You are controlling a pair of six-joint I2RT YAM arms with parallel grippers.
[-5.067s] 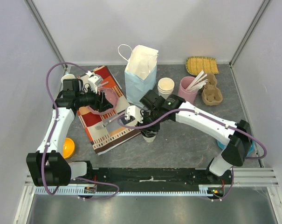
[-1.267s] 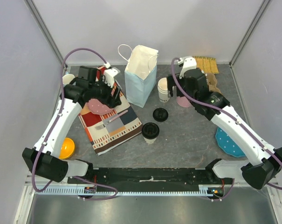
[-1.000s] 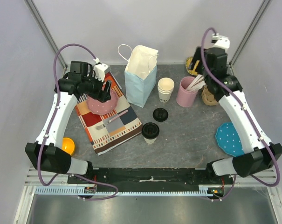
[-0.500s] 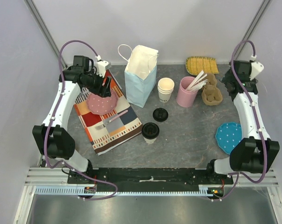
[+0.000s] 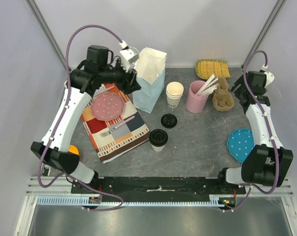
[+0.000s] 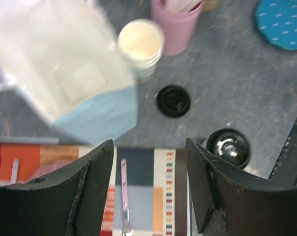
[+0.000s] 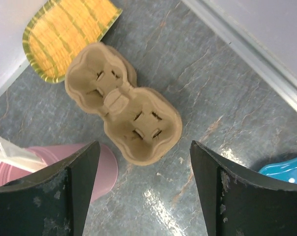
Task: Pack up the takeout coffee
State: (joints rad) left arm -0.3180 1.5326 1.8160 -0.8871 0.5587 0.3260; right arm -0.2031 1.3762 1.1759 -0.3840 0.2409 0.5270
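Fingers of the left hand (image 6: 148, 187) stood spread with nothing between them, hanging high over the far left of the table, just beside the open mouth of the light-blue paper bag (image 5: 149, 73). The right hand (image 7: 143, 187) was likewise spread and empty, held above the cardboard cup carrier (image 7: 122, 117) at the far right.

The takeout coffee (image 5: 158, 139) stood upright with its black lid on, near the middle of the table and toward the near edge, well apart from both hands. A loose black lid (image 5: 168, 120) lay just beyond it.

To do the step well, a hand would, I judge, best come down on the cup from above or the side and pinch the paper wall below the lid, not the lid itself, which might pop off. It should be kept upright on the way to the bag. The bag looked light and free-standing, so the other hand holding its rim would probably stop it tipping.

The table (image 5: 197, 142) was a grey, marbled surface. On it also stood a stack of lidless white cups (image 5: 175, 93), a pink cup (image 5: 198, 96) holding sticks, a woven yellow mat (image 5: 213, 68), a blue dotted plate (image 5: 242, 144) and a patterned cloth (image 5: 114, 130) carrying a pink dotted plate (image 5: 108, 106). Pale walls with a metal frame closed in three sides.
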